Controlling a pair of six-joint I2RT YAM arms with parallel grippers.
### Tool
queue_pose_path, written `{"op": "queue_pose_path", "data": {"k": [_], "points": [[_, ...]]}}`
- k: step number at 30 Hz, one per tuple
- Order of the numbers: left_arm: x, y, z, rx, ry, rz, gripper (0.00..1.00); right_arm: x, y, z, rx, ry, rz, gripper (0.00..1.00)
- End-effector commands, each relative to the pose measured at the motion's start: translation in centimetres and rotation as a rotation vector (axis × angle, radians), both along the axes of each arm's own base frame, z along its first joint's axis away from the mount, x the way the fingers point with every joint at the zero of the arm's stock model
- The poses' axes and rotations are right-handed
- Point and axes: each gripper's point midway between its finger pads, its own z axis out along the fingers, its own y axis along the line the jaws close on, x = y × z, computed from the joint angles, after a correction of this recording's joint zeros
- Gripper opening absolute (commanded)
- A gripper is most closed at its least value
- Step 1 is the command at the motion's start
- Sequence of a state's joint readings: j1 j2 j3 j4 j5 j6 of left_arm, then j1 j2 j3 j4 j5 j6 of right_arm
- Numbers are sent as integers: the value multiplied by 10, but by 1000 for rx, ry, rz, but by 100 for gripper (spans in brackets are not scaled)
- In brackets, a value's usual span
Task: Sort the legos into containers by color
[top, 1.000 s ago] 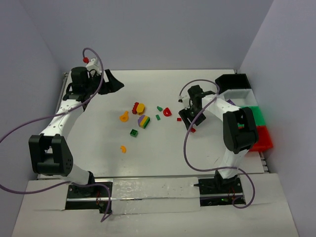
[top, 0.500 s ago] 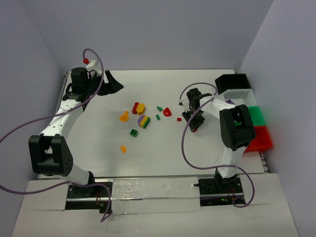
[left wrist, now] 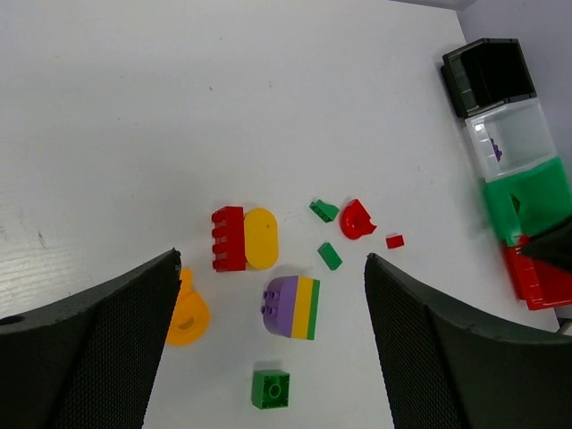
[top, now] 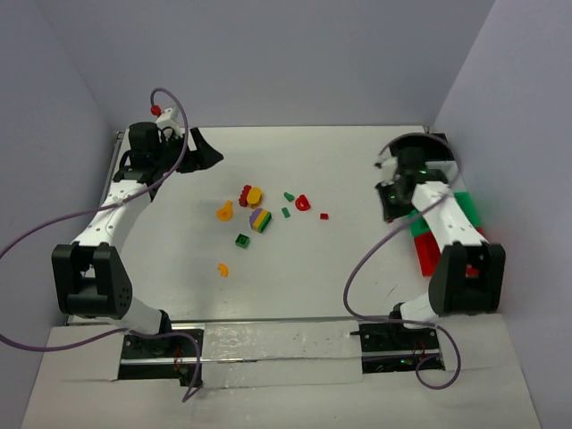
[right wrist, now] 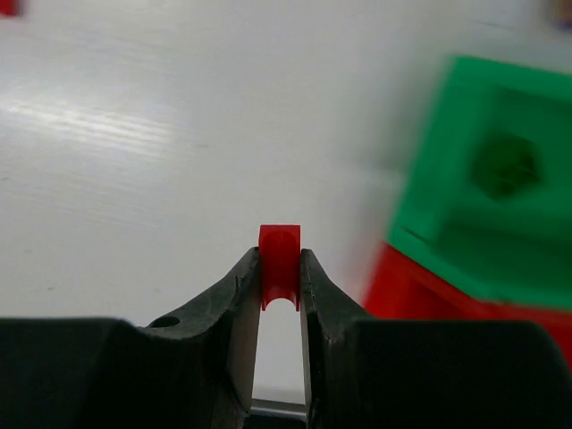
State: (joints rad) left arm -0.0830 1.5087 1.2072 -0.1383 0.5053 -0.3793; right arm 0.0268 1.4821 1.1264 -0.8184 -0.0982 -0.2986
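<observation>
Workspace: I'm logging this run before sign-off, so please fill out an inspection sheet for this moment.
Surface: white table, bare around the pieces.
Job's things: legos unsorted mid-table, in red, green, yellow and purple; bins in a row at right, a piece each in the white and green ones.
Clutter: nothing seen.
Grippers: left gripper open, empty, above the legos; right gripper shut on a red brick beside the bins.
Cables: purple cables loop off both arms, touching no legos.
Surroundings: plain walls.

Top camera overlooks the whole table; left wrist shares the scattered legos; right wrist peers close.
</observation>
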Motion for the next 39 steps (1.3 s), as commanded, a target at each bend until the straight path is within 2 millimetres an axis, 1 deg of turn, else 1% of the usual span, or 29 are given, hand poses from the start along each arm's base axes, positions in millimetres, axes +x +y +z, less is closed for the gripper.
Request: {"op": "queue_pose_path", "data": {"k": [1, 3, 4, 5, 8, 11, 15, 17, 18, 20, 21, 22, 23, 24, 25, 26, 27, 30, 31, 32, 34, 35, 36, 37, 38, 39], "points": [[12, 2, 19, 21, -67, -11, 93, -27, -81, 52, -95, -94, -179, 0], [14, 3, 19, 44, -70, -7, 99, -45, -114, 53, -146, -68, -240, 0], [15, 3, 21, 57, -78, -8, 99, -55, -131, 52, -161, -57, -290, 0], [15, 4, 22, 65, -77, -6, 99, -61, -140, 51, -171, -47, -312, 0], [14, 5, 23, 77, -75, -5, 99, -77, -162, 45, -213, 6, -345, 0], [14, 5, 21, 89, -58, 4, 99, -89, -178, 33, -241, 57, -382, 0], [15, 10, 24, 104, -76, 30, 99, -95, -186, 22, -257, 88, -395, 1], [14, 12, 28, 113, -99, 40, 99, -97, -187, 20, -259, 97, -396, 8], [13, 13, 30, 120, -106, 43, 99, -98, -187, 18, -260, 103, -396, 16], [14, 16, 32, 135, -113, 53, 99, -100, -189, 17, -264, 113, -396, 42], [13, 17, 32, 143, -115, 58, 99, -100, -189, 18, -265, 111, -399, 61], [13, 19, 32, 148, -118, 66, 99, -98, -190, 21, -267, 103, -404, 67], [14, 19, 32, 149, -121, 70, 99, -95, -192, 25, -269, 93, -406, 68], [14, 21, 33, 151, -122, 78, 99, -89, -192, 31, -258, 79, -413, 75], [14, 22, 33, 153, -122, 84, 99, -83, -192, 37, -254, 63, -416, 77], [14, 22, 33, 153, -121, 86, 99, -80, -190, 39, -248, 56, -409, 77], [13, 22, 32, 151, -118, 87, 99, -73, -189, 44, -245, 39, -408, 77], [12, 22, 30, 155, -113, 82, 99, -37, -157, 59, -197, -29, -327, 77], [11, 22, 30, 159, -113, 79, 99, -27, -140, 62, -180, -45, -279, 77], [10, 20, 29, 160, -108, 58, 99, -17, -121, 63, -142, -63, -241, 77], [5, 13, 27, 168, -109, -10, 99, 7, -62, 62, -10, -91, -110, 77], [3, 11, 26, 172, -109, -30, 99, 13, -41, 60, 42, -89, -62, 77], [-2, 5, 27, 161, -111, -79, 99, 21, -14, 55, 101, -78, -5, 76], [-6, 0, 27, 152, -114, -116, 99, 26, 4, 51, 135, -67, 35, 76], [-8, -1, 28, 149, -116, -133, 99, 30, 16, 47, 166, -55, 64, 76], [-11, -4, 30, 143, -122, -157, 99, 38, 38, 37, 217, -27, 117, 76]]}}
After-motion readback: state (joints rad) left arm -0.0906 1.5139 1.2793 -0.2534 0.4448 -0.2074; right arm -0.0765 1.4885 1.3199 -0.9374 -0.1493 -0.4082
